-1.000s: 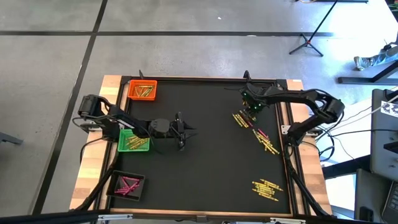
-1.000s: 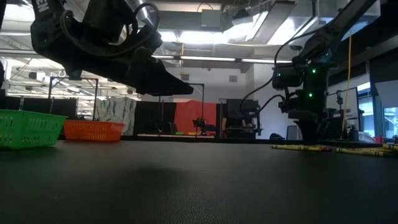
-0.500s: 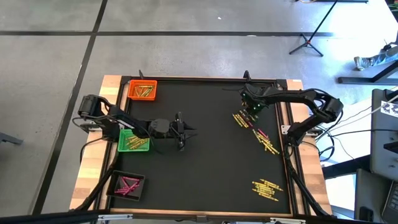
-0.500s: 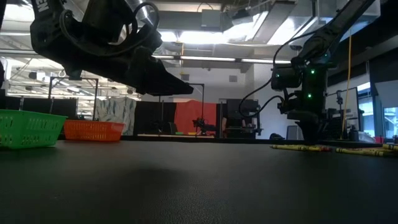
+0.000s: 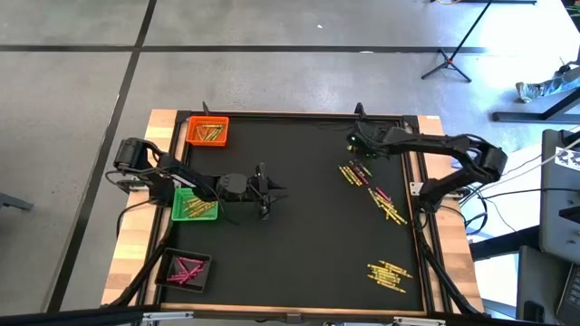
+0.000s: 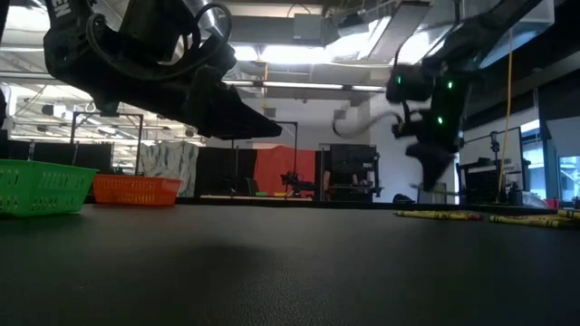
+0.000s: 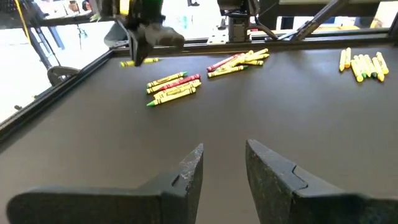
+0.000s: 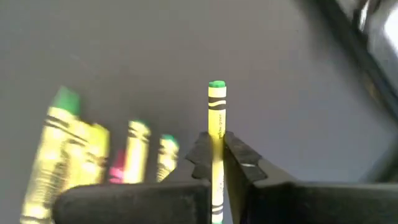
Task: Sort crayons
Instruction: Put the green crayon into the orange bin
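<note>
Grey concrete floor w/ dark seams surrounds the bench point(image 5: 136, 263), a wood-edged top w/ a black mat.

Right tool point(image 5: 353, 144) sits at approx 1 o'clock on the mat, lifted off the surface, clenched on 1 crayon point(image 8: 216, 134): yellow wrapper, green tip, standing straight up betw. the 2 fingers point(image 8: 239, 155) in the wrist view. Low view shows that tool point(image 6: 431, 167) blurred, hanging above the mat.

Loose crayons, mostly yellow w/ a few pink:
- cluster point(image 5: 354, 173) just below the right tool, approx 2 o'clock
- strip point(image 5: 386, 205) at 3 o'clock, near the right edge
- group point(image 5: 388, 274) at 4-5 o'clock, well apart from the others

Left tool point(image 5: 269, 191) hovers near 9 o'clock of mat centre, just beside the green tray point(image 5: 194, 206). Fingers point(image 7: 188, 169) stand apart w/ a gap, grasping nothing.

Trays along the left side:
- orange tray point(image 5: 207, 131) at 11 o'clock, yellowish crayons inside
- green tray at 9 o'clock, yellow-green crayons inside
- black tray point(image 5: 185, 269) at 7 o'clock, pink crayons inside
</note>
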Motion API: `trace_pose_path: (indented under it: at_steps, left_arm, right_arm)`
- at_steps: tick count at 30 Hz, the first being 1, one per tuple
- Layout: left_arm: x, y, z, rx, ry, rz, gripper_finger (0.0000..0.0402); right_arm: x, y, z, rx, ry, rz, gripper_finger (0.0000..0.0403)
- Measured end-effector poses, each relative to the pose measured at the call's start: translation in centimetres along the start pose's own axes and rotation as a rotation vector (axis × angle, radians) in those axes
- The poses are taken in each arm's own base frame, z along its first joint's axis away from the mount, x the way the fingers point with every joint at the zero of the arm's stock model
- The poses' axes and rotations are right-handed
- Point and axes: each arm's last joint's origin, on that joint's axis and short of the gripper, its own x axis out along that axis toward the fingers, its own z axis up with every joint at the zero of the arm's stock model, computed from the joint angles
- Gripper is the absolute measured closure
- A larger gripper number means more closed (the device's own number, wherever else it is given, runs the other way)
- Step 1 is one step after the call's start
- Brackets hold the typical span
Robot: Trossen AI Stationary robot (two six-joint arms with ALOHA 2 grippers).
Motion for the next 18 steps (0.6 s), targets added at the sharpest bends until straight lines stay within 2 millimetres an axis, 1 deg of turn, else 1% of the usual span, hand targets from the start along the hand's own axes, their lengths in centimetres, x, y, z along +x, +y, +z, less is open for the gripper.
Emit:
trace_pose_path:
  at_steps: [3, 6, 9, 13, 18]
  left_arm:
    - [0.0, 0.0, 0.0, -0.028, 0.000, 0.000, 0.0297]
    - [0.0, 0.0, 0.0, -0.043, -0.001, 0.000, 0.0289]
    - [0.0, 0.0, 0.0, -0.060, -0.001, -0.002, 0.0267]
    - [0.0, 0.0, 0.1, -0.068, -0.007, -0.002, 0.0237]
    - [0.5, -0.1, 1.1, -0.075, -0.041, -0.002, 0.0228]
  right_arm:
    - [-1.7, 1.6, 0.3, -0.030, -0.159, 0.047, 0.0392]
    - [-2.7, 3.6, 0.2, -0.076, -0.307, 0.119, 0.0388]
    - [-3.1, 5.7, -0.1, -0.113, -0.468, 0.205, 0.0388]
    - [-3.4, 8.6, -0.5, -0.157, -0.661, 0.375, 0.0389]
    - [-3.9, 11.8, -1.0, -0.193, -0.829, 0.503, 0.0387]
